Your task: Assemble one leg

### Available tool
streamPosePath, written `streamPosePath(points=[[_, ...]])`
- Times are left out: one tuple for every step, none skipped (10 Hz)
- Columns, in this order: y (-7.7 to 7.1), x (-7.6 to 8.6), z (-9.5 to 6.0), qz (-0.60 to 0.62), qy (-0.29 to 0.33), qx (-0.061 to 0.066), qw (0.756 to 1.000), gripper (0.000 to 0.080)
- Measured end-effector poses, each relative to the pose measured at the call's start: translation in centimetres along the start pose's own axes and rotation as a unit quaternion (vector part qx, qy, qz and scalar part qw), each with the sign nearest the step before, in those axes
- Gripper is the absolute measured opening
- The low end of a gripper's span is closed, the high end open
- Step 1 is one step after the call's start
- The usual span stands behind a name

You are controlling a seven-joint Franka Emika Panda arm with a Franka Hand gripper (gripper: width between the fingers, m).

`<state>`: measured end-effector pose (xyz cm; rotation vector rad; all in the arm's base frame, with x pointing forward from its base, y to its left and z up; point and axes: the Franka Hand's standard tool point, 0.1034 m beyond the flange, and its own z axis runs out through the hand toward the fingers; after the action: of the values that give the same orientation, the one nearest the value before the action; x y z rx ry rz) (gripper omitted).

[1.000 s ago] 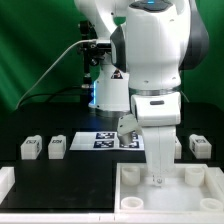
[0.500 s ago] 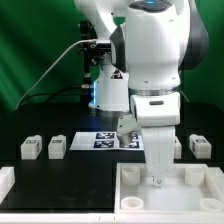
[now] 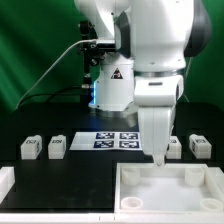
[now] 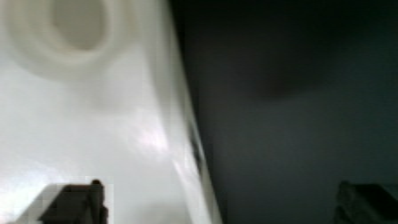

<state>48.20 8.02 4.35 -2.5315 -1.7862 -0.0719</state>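
Observation:
Two small white legs (image 3: 29,148) (image 3: 57,146) with tags stand on the black table at the exterior view's left. Two more legs (image 3: 175,147) (image 3: 200,145) stand at the right, the nearer one partly hidden behind my arm. My gripper (image 3: 158,158) hangs just above the far rim of the large white tray (image 3: 205,190), apart from every leg. In the wrist view my gripper (image 4: 221,203) is open and empty. One fingertip (image 4: 71,202) is over the tray (image 4: 107,120) and the other over the black table (image 4: 302,110).
The marker board (image 3: 112,139) lies on the table behind the tray, between the two pairs of legs. A round socket (image 4: 80,35) shows in the tray's corner. A white ledge (image 3: 6,180) sits at the front left.
My gripper has risen from inside the tray to just above its far rim and shifted slightly toward the exterior view's right. The legs have not moved.

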Motion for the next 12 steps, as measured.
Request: streamPosePath(points=[[-1.3,1.4,-0.3,0.092,0.003,0.0,0.996,0.0649],[-2.9,3.2,-0.3,0.169,0.003,0.003,0.986,0.0649],[-3.8,4.8,-0.4,0.224,0.005,0.003,0.975,0.0649],[-4.4,5.9,-0.4,0.27,0.009,0.002,0.963,0.0649],[-4.7,6.6,-0.4,0.323,0.015,0.002,0.946,0.0649],[-4.7,6.6,-0.4,0.362,0.017,0.006,0.932,0.0649],[-4.7,6.7,-0.3,0.399,0.018,0.009,0.917,0.0649],[-4.9,6.9,-0.3,0.455,0.02,0.015,0.89,0.0649],[-5.9,7.0,0.2,0.527,0.019,0.023,0.849,0.0649],[-6.7,7.4,0.3,0.556,0.011,0.029,0.831,0.0649],[-7.0,7.3,0.5,0.547,0.011,0.029,0.836,0.0649],[-7.1,7.2,0.5,0.546,0.004,0.032,0.837,0.0649]])
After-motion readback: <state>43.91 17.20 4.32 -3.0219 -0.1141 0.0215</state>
